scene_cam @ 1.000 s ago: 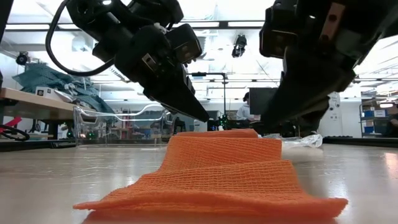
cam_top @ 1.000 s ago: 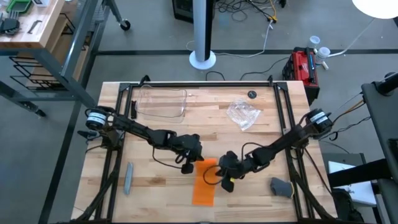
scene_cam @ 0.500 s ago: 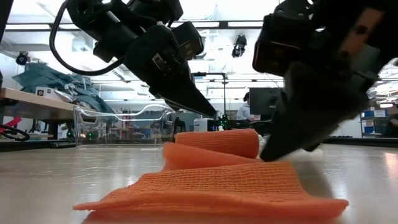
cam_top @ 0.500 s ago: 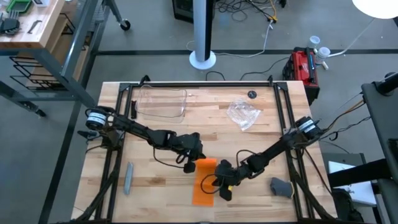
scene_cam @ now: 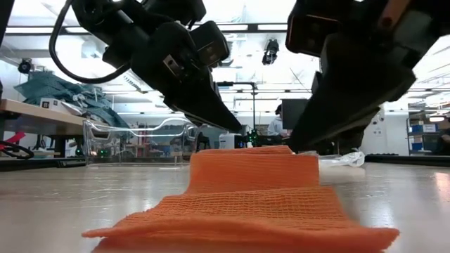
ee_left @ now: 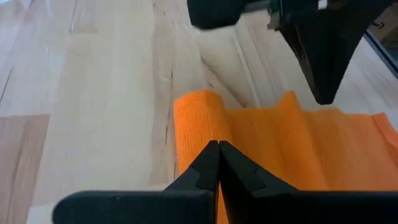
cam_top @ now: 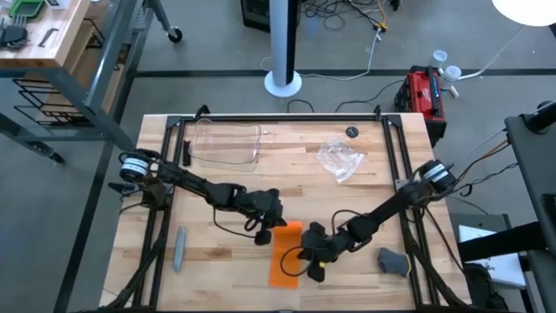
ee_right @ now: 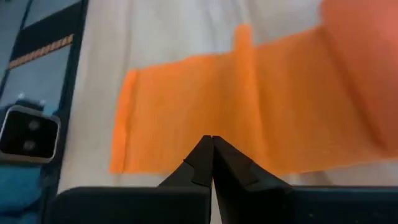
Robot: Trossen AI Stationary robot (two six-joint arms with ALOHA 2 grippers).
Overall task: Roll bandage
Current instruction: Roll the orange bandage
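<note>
The orange bandage (cam_top: 285,254) lies flat on the table near the front middle. Its far end (scene_cam: 252,163) is raised in a loose fold or roll and its near end rests on the wood. My left gripper (ee_left: 217,144) is shut, slanting down over that far end. My right gripper (ee_right: 210,139) is also shut and hangs over the strip from the table's right side. In the low view the left fingertips (scene_cam: 235,128) stand a little above the raised end, and the right fingertips (scene_cam: 299,144) stand at its upper right corner. My left gripper points its shut fingers down at the bandage's rolled far end (ee_left: 196,121); the low view shows a gap, so I cannot tell whether it touches. My right gripper's shut tips stand at the raised end's right top edge (scene_cam: 304,156); I cannot tell whether they touch it.
A clear plastic tray (cam_top: 228,142), crinkled clear wrap (cam_top: 339,159) and a small dark disc (cam_top: 351,132) lie at the back. A grey bar (cam_top: 179,248) lies front left, and a grey lump (cam_top: 393,261) front right. Black rails (cam_top: 170,174) run along both sides.
My right gripper has moved toward the table's near edge; it dipped to the table beside the bandage's far end and has risen again. That end was already raised half a second ago and now stands about as high. The near end has stayed put.
</note>
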